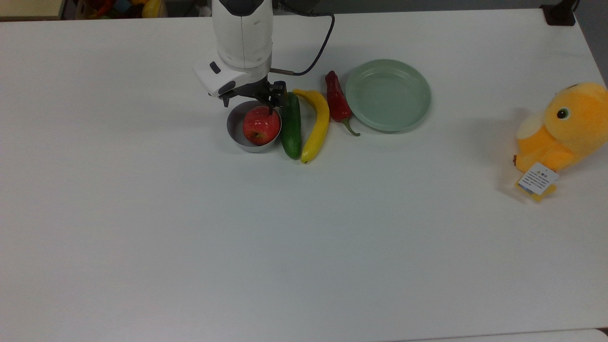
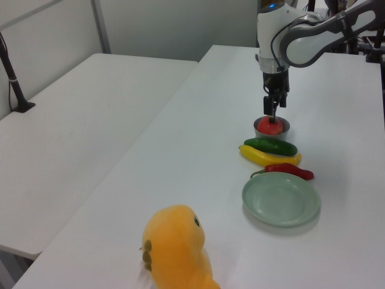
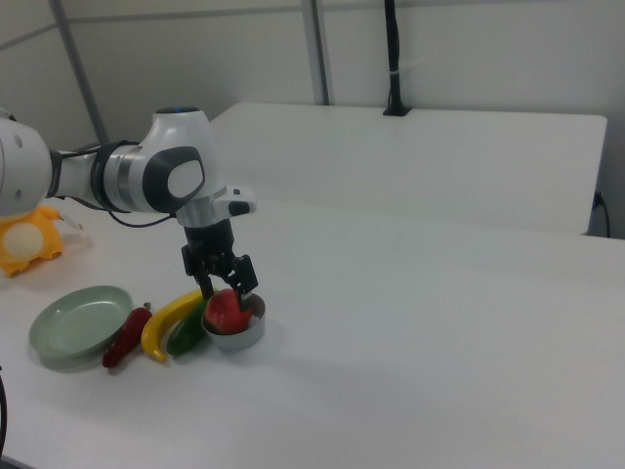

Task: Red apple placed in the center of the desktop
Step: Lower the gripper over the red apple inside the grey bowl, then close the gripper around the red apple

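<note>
Big white table point(image 1: 190, 247), mostly bare. In the top view's far middle there's a row sitting right on it: grey bowl point(image 1: 236, 133), cucumber point(image 1: 290, 128), banana point(image 1: 317, 126), red chili point(image 1: 337, 102), green plate point(image 1: 388, 95). Orange plush toy point(image 1: 560, 128) sits way off at the top view's right.

The arm point(image 3: 146, 181) is built of smooth, rounded white segments, with dark grey bands and a grey oval panel seen at the joints in the right view. A white cylindrical wrist point(image 1: 242, 33) is seen in the top view, with a white boxy block point(image 1: 219, 81) carrying two small dark marks fixed to its side. A thin black cable point(image 1: 317, 50) is looped from the wrist. The pincer point(image 3: 229, 285) is made of black, angular linkage parts with slim black fingers point(image 3: 246, 288).
</note>
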`<act>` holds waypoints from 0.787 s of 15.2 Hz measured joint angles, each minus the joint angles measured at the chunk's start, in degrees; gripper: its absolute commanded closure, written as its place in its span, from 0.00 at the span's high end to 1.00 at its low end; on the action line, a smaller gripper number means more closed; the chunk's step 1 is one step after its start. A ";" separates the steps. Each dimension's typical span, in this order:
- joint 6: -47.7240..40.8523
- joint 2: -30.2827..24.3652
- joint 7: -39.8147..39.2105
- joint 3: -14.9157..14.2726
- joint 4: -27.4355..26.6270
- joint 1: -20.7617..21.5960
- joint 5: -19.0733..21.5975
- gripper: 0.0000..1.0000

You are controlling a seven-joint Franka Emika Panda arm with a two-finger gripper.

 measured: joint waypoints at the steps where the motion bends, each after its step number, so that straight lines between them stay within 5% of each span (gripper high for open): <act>1: 0.68 0.08 0.00 0.04 0.00 0.07 0.00 1.00; 12: 4.67 2.78 0.00 0.32 0.01 1.15 0.00 1.00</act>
